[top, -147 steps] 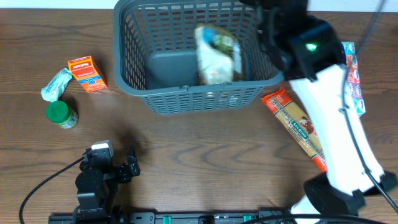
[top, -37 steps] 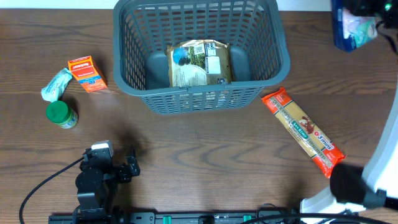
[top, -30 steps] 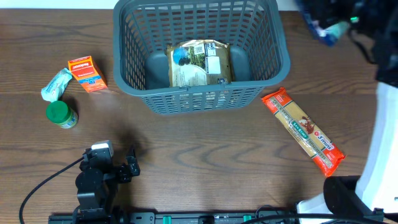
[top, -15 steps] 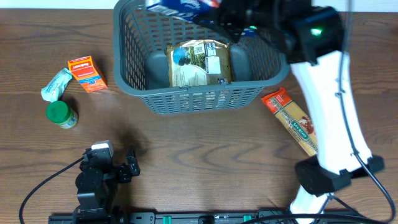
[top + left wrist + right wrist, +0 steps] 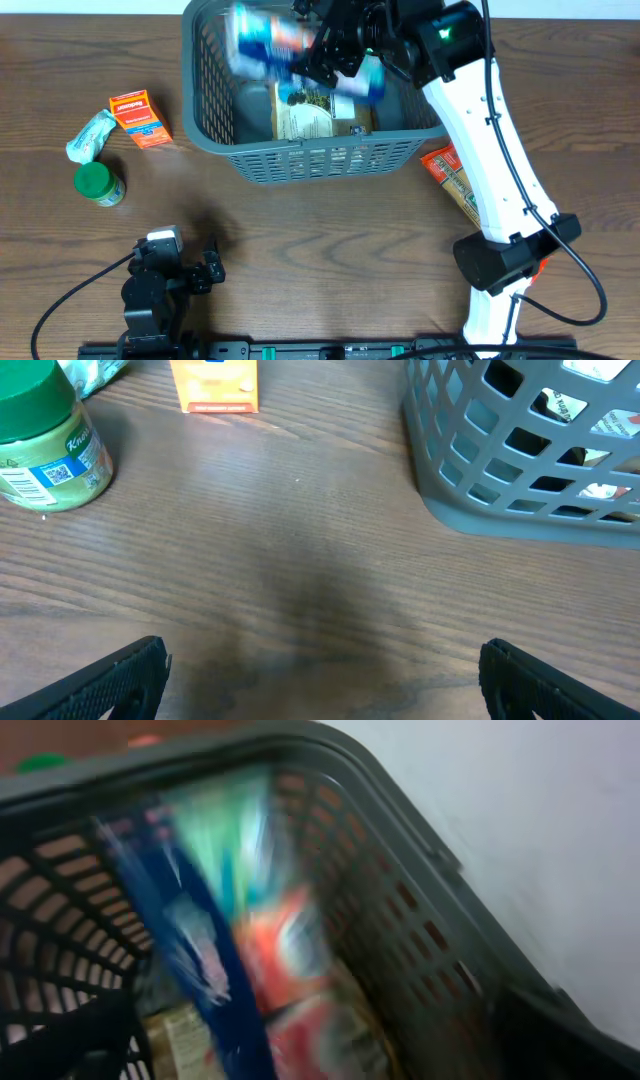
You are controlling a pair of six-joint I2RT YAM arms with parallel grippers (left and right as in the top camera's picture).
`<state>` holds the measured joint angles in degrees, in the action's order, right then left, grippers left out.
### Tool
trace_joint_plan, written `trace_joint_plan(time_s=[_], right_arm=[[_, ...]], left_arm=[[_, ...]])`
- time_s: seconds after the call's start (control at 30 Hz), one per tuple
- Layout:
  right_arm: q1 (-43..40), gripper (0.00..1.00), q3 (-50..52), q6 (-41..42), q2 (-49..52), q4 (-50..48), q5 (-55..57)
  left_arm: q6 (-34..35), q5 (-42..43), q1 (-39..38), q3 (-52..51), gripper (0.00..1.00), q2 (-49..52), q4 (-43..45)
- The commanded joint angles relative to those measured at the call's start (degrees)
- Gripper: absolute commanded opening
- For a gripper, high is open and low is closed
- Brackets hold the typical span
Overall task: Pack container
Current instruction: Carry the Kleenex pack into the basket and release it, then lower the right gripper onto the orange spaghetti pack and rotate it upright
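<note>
The container, a grey-blue slotted basket, stands at the table's far middle with a brown bag flat on its floor. My right gripper hangs over the basket's inside. A blue, white and red packet, blurred with motion, is in the basket's mouth just left of it. In the right wrist view the fingers stand wide apart at the bottom corners, and the packet is ahead of them, inside the basket rim. My left gripper rests open over bare table near the front edge.
Left of the basket lie an orange box, a pale green packet and a green-lidded jar. A long orange pasta pack lies to the basket's right, partly under my right arm. The basket's near corner shows in the left wrist view.
My right arm swung left from beyond the basket's right side to over its inside, carrying the blue packet. Its jaws have opened and the packet is now blurred. The left arm is still.
</note>
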<state>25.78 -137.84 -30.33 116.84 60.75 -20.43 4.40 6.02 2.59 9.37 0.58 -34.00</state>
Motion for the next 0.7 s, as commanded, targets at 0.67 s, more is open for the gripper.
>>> trace_joint_plan(time_s=[0.67], right_arm=[[-29.79, 0.99, 1.7, 11.72, -14.49, 18.58, 16.96]], left_arm=[[-0.74, 0.42, 0.39, -0.57, 0.98, -0.37, 0.22]])
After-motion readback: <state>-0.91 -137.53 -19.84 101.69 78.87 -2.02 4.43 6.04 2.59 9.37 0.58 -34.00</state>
